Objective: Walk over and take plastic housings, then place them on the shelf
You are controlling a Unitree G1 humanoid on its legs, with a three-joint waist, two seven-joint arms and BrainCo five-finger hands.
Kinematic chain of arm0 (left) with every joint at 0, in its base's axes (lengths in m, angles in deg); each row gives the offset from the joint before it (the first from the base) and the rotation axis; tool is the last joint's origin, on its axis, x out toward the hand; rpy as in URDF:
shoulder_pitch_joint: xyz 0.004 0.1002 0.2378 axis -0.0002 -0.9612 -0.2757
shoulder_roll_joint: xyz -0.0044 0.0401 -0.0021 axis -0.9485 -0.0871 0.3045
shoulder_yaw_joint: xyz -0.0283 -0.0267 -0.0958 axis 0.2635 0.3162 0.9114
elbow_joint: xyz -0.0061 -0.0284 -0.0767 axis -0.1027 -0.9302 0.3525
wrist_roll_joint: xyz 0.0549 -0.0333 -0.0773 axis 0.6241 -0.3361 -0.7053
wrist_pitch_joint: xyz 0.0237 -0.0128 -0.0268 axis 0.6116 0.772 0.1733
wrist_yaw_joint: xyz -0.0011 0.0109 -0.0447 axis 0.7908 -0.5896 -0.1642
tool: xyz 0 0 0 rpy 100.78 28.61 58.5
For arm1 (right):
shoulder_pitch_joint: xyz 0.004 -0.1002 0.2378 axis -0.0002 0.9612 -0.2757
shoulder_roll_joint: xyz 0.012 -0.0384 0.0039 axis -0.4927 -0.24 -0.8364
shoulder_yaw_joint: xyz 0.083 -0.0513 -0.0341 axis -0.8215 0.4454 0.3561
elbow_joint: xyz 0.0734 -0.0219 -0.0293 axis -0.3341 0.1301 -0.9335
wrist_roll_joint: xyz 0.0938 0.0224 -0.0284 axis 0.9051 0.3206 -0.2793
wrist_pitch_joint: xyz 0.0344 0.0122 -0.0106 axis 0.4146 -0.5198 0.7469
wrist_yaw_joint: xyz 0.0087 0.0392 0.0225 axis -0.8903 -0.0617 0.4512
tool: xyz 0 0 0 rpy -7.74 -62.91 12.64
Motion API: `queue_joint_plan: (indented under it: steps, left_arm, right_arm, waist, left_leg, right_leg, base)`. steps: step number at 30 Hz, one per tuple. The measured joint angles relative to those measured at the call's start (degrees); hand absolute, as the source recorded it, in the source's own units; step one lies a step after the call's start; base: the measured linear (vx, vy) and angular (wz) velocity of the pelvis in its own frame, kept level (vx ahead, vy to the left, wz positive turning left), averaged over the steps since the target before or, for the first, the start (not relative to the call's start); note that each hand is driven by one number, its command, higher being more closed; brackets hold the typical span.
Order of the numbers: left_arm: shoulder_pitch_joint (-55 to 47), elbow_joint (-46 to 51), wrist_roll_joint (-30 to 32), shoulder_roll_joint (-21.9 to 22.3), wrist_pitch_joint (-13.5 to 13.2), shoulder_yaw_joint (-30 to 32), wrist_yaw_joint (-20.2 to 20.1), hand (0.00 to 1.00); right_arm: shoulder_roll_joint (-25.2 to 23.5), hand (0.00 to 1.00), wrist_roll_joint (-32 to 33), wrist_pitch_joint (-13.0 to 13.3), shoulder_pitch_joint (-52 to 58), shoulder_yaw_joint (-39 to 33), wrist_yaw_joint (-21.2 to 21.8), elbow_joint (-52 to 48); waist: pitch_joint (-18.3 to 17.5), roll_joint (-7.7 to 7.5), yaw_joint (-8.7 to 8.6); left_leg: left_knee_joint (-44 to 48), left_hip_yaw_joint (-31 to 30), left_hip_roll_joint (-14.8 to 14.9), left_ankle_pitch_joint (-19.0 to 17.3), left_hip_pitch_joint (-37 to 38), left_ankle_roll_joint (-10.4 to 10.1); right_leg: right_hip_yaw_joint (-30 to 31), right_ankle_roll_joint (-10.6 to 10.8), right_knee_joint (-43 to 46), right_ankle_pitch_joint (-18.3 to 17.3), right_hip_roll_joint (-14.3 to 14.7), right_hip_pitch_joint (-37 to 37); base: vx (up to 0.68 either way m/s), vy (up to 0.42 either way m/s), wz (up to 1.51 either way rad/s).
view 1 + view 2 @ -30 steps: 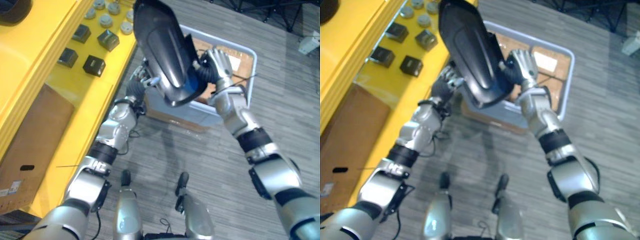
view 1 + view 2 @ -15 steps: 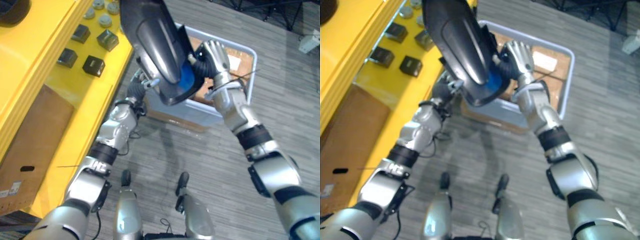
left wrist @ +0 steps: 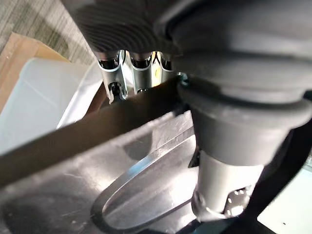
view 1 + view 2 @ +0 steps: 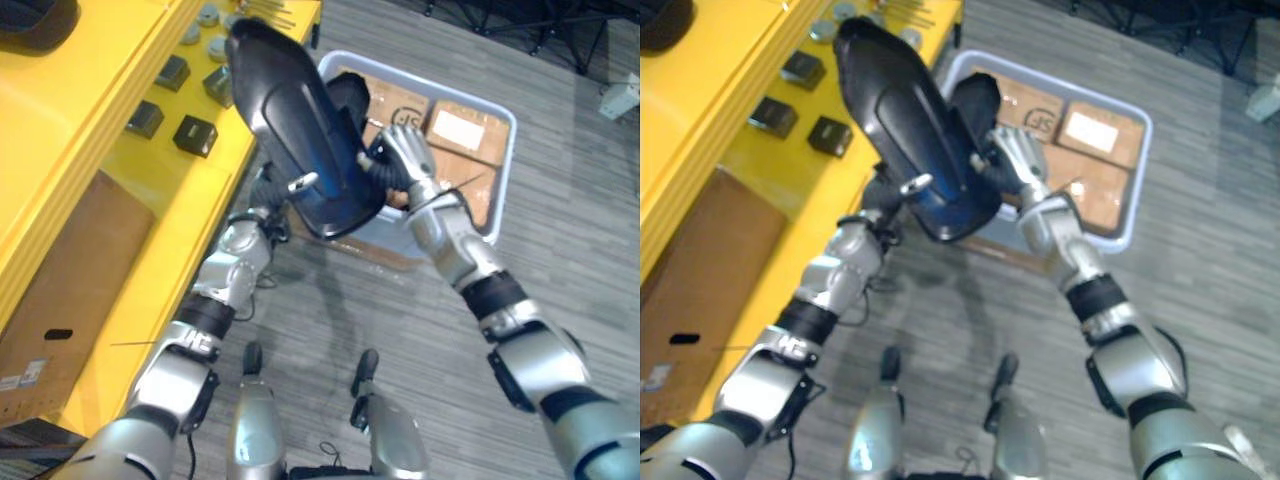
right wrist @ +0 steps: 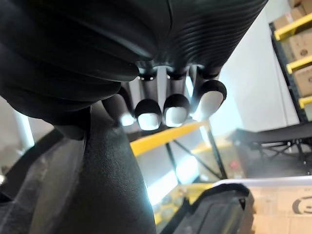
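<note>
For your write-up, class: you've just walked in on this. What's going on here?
The robot holds a large black plastic housing up between both hands: the left hand grips one edge and the right hand the opposite one. The housing is off the ground, between the yellow shelf on the robot's left and a grey bin holding cardboard boxes and another black housing. It is not yet on the shelf, where small dark boxes sit.

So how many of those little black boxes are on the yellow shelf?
4 little black boxes, all on the yellow shelf: two farther back, two nearer. The black housing held up beside them may hide more.
</note>
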Motion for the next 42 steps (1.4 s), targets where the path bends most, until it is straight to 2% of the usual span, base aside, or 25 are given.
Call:
queue_joint_plan:
  steps: [11,15,21,24,25,29,35,36,41,42]
  left_arm:
    - [-1.0,0.0,-1.0,-0.4,-1.7,-0.3,-0.4,1.00]
    - [-1.3,0.9,-1.1,-0.5,-2.7,-0.6,-0.3,1.00]
    - [-2.1,3.3,-0.5,-0.8,-3.5,-0.5,-0.1,1.00]
    - [-4.4,6.1,-0.5,-0.8,-3.5,0.1,0.0,1.00]
    - [-5.0,6.8,-0.4,-0.7,-3.5,0.5,0.0,1.00]
    - [-7.7,9.0,-0.4,-0.2,-3.3,1.2,0.0,1.00]
    - [-9.0,11.8,0.3,0.3,-2.7,2.1,0.0,1.00]
    - [-10.0,13.2,2.3,0.6,-2.7,2.4,0.0,1.00]
    - [-10.3,15.5,8.7,1.4,-2.0,3.4,0.6,1.00]
    - [-10.6,17.4,11.3,1.5,-2.0,3.6,1.7,1.00]
  right_arm:
    - [-0.3,1.00,0.1,2.4,4.6,0.0,-2.4,-4.0]
    - [-0.7,1.00,0.1,3.6,6.8,0.0,-4.7,-5.7]
    - [-0.9,1.00,0.2,3.6,10.2,-0.3,-5.2,-9.1]
    - [-1.3,1.00,0.3,3.7,11.4,-0.2,-6.0,-10.7]
    - [-1.3,0.00,0.5,3.7,11.7,-0.2,-6.2,-11.1]
    - [-2.3,0.00,2.5,4.8,13.4,0.0,-7.4,-11.6]
    - [-2.5,0.00,7.0,4.9,15.1,0.0,-7.5,-13.9]
    - [-2.4,0.00,8.5,4.9,15.6,0.0,-7.4,-14.3]
    - [-2.4,0.00,14.1,4.9,16.9,-0.1,-6.7,-15.3]
    - [-2.5,0.00,19.0,5.2,17.9,-0.5,-5.4,-16.3]
  waist:
    - [0.0,0.00,-0.19]
    - [-0.1,0.12,-0.11]
    - [-0.2,0.29,-0.41]
    - [-2.1,1.05,-0.77]
    - [-2.4,1.50,-0.90]
    - [-6.3,2.46,-1.07]
    - [-10.4,2.54,-1.02]
    - [-11.7,2.53,-1.21]
    - [-12.9,2.53,-1.62]
    - [-13.3,2.54,-1.73]
  left_leg:
    - [-0.2,0.2,0.0,0.0,0.4,0.0]
    - [-0.9,0.3,-0.1,-0.1,1.6,0.1]
    - [-2.0,0.3,-0.3,-0.1,3.1,0.1]
    - [-2.8,0.3,-0.4,-0.1,3.4,0.1]
    - [-3.1,0.2,-0.5,-0.1,4.2,0.1]
    - [-4.7,0.4,-0.5,-0.1,6.0,0.1]
    - [-6.2,1.9,-0.3,-0.2,9.5,0.1]
    - [-6.4,2.3,-0.2,-0.2,9.9,0.1]
    - [-7.6,2.9,-0.1,0.1,11.2,-0.1]
    - [-8.2,3.1,-0.1,0.3,11.9,-0.1]
  right_leg:
    - [0.1,0.1,-0.9,0.4,0.1,0.6]
    - [0.0,0.2,-2.5,0.6,0.2,2.1]
    - [-0.3,0.4,-4.1,1.0,0.3,4.1]
    - [-0.6,0.5,-5.3,1.3,0.3,4.6]
    - [-1.3,0.7,-6.2,1.4,0.3,5.9]
    - [-1.5,0.8,-6.6,1.1,0.3,7.2]
    - [-0.8,0.8,-6.7,0.4,0.4,9.0]
    - [-0.3,0.7,-7.1,0.2,0.4,9.0]
    - [-0.1,0.4,-7.1,-0.1,0.5,9.4]
    - [0.0,0.4,-7.1,-0.1,0.5,9.6]
  base:
    - [0.00,0.000,0.00]
    - [0.00,0.001,-0.01]
    - [0.02,0.002,0.02]
    - [0.05,0.004,0.04]
    - [0.05,0.002,0.09]
    - [0.05,0.003,0.02]
    - [-0.01,0.002,-0.11]
    - [-0.01,0.001,-0.12]
    - [-0.01,0.001,-0.07]
    - [0.00,0.000,0.00]
